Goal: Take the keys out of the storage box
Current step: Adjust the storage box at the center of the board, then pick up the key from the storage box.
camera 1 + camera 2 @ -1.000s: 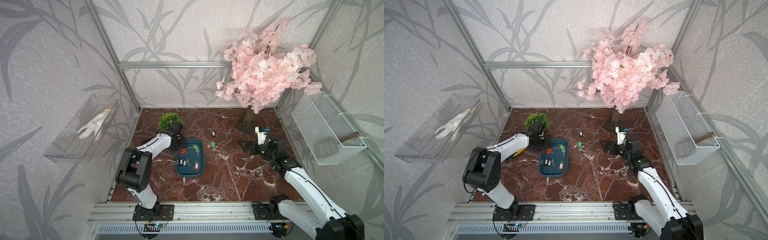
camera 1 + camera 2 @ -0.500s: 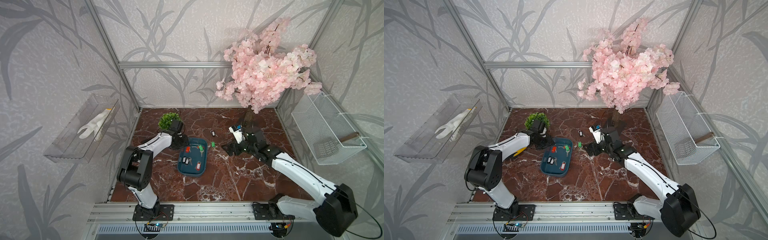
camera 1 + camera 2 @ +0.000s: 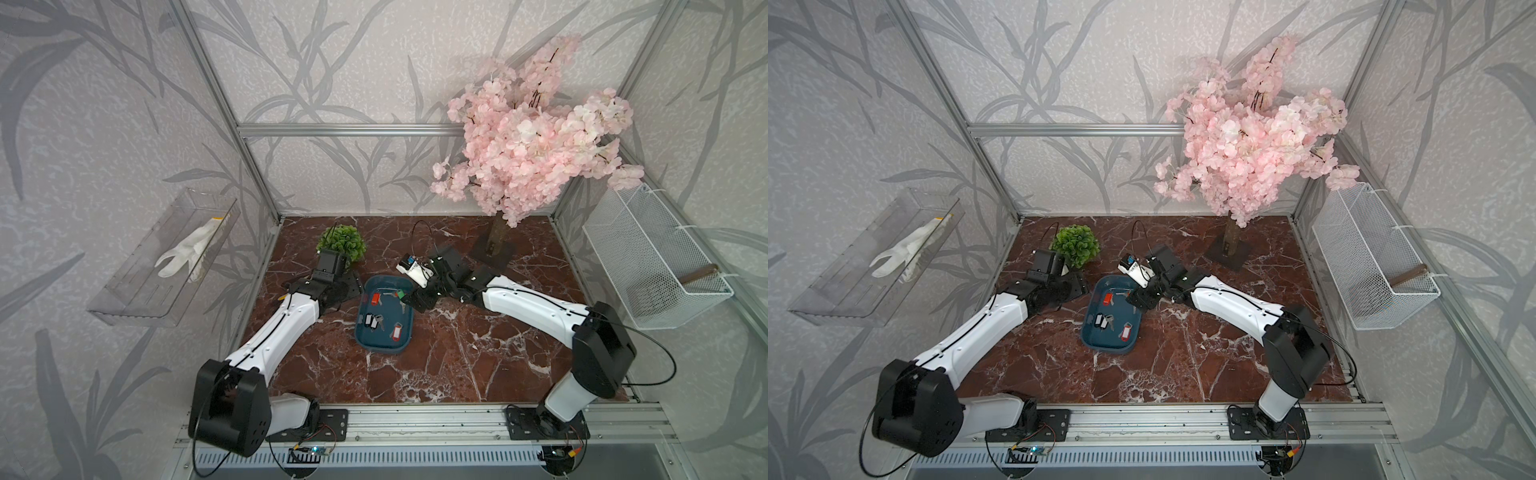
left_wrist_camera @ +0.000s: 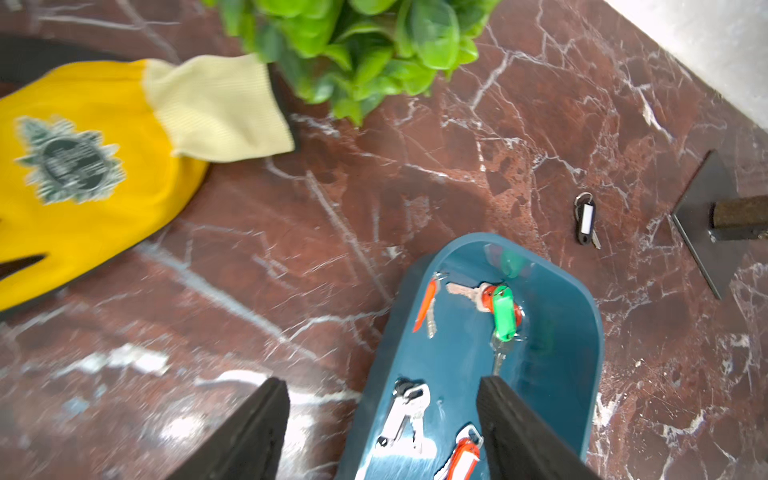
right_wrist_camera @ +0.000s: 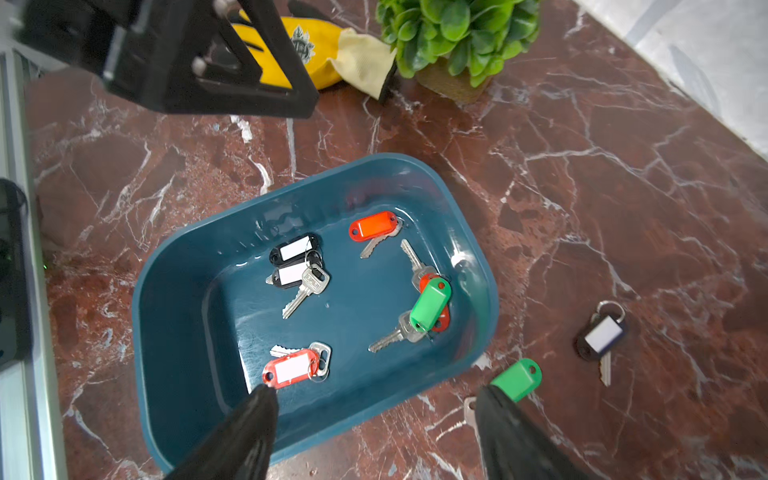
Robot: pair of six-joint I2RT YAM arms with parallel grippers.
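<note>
In both top views the storage box [image 3: 380,348] sits near dead centre of the frame, a touch below the middle, flat on the marble table [image 3: 457,365]. Most of the keys [image 5: 305,286] are inside it. There's a red tag [image 5: 372,225], two black tags with white labels close together, a green tag [image 5: 430,303] lying on another red one, and a red tag with a white label [image 5: 291,368]. Two more lie on the marble outside the box: a green-tagged key [image 5: 517,379] right beside it and a black-tagged key [image 5: 602,334] nearer the tree base [image 4: 706,224].

The left gripper [image 4: 380,384] hangs at the box's left edge, jaws spread with nothing between them, one finger over the box and one over bare marble. The right gripper [image 5: 374,392] is at the box's upper right, also spread wide and holding nothing. One of its fingers partly covers the loose green-tagged key, but I can't tell if it's touching.

A yellow glove [image 4: 83,166] and a little green plant [image 3: 341,243] sit up-left of the box.
</note>
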